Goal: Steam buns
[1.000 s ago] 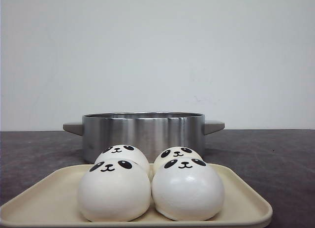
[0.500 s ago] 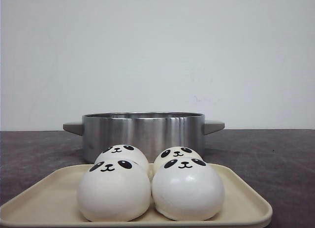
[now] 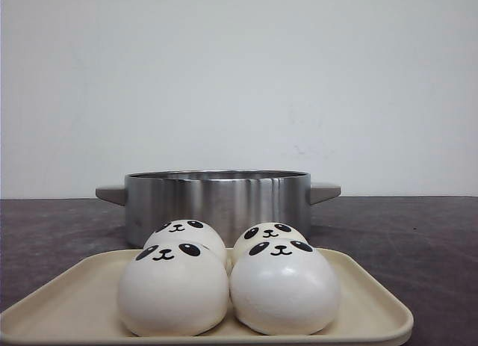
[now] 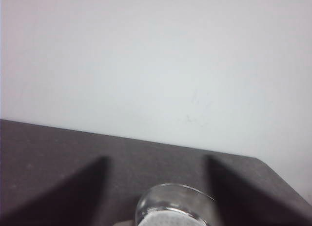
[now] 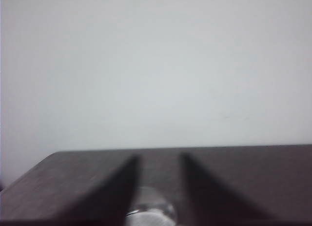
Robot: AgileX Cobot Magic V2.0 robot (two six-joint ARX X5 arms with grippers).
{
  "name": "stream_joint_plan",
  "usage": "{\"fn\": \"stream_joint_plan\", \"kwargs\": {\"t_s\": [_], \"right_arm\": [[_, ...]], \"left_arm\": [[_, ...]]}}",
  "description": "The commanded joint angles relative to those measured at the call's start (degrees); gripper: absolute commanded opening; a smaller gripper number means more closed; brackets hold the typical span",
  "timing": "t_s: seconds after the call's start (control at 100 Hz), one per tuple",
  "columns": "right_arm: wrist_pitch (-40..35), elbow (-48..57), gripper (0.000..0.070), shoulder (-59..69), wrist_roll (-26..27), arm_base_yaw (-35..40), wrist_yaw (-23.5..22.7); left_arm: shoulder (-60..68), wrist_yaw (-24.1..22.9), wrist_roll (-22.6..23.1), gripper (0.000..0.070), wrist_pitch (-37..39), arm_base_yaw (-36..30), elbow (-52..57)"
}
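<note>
four smooth white dome-shaped buns with black panda faces sit packed together on a cream, round-cornered rectangular plastic tray (image 3: 75,305) at the near edge of the dark grey table (image 3: 418,234); the front left bun (image 3: 172,290) and the front right bun (image 3: 285,286) touch each other side by side, and the back left bun (image 3: 184,232) and back right bun (image 3: 269,234) peek over them, only their tops and faces showing; all four faces point toward the camera; just behind the tray stands a wide, low brushed stainless steel pot (image 3: 216,200) with a flat grey handle on each side, its lid off; a plain white wall (image 3: 239,77) fills the background; neither arm appears in the front view; in the left wrist view a clear glass object with a white dotted base (image 4: 173,206) stands on the table in front of the white wall, and two dark blurred wedges flank it, well apart; in the right wrist view two similar dark wedges stand closer together with a blurred clear object (image 5: 151,214) low between them; those wedges are the gripper fingers; the left gripper is a little over half open and the right one slightly open; whether either is moving i cannot tell.
</note>
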Motion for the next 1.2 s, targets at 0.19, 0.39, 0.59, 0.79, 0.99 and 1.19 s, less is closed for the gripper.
{"fn": "stream_joint_plan", "kwargs": {"t_s": [0.19,0.39,0.59,0.79,0.99,1.19], "right_arm": [[-2.5,2.8,0.0700,7.8,-0.3,2.8,-4.0],[-12.4,10.7,0.0700,20.4,-3.3,18.3,8.7],[-22.9,15.7,0.0700,35.5,3.2,34.4,15.9],[-25.6,15.7,0.0585,50.1,8.2,40.5,13.7],[-22.9,15.7,0.0579,62.3,8.2,41.9,13.7],[-19.4,15.7,0.0554,71.7,8.3,41.7,17.0]], "left_arm": [[1.1,0.3,4.9,0.0664,-3.1,-3.6,0.6],[4.1,0.0,8.4,0.0666,-10.8,-5.9,0.6],[4.3,0.0,8.2,0.0667,-12.2,-7.4,0.6],[2.6,0.1,6.1,0.0667,-11.8,-10.5,0.6],[1.0,0.1,5.2,0.0667,-12.2,-13.5,0.6],[0.5,0.1,5.2,0.0667,-13.9,-15.1,0.6]]}}
